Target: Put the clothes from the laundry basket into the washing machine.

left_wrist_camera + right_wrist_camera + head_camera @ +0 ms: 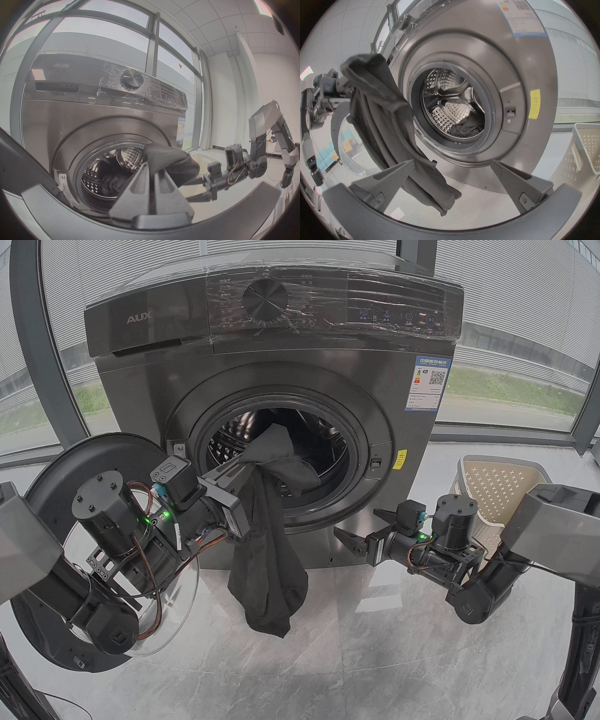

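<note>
The washing machine [269, 371] is standing door-open, ready for loading. The laundry basket [500, 487] is sitting beside it. The dark garment [269, 552] is dangling at the machine's opening, pinched in the closed left tool [240, 468] for feeding in. The right tool [355, 521] is hovering wide open, empty.

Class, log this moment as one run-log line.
left gripper: shut on dark garment, at washing machine opening | right gripper: open, low in front | laundry basket: right of machine
</note>
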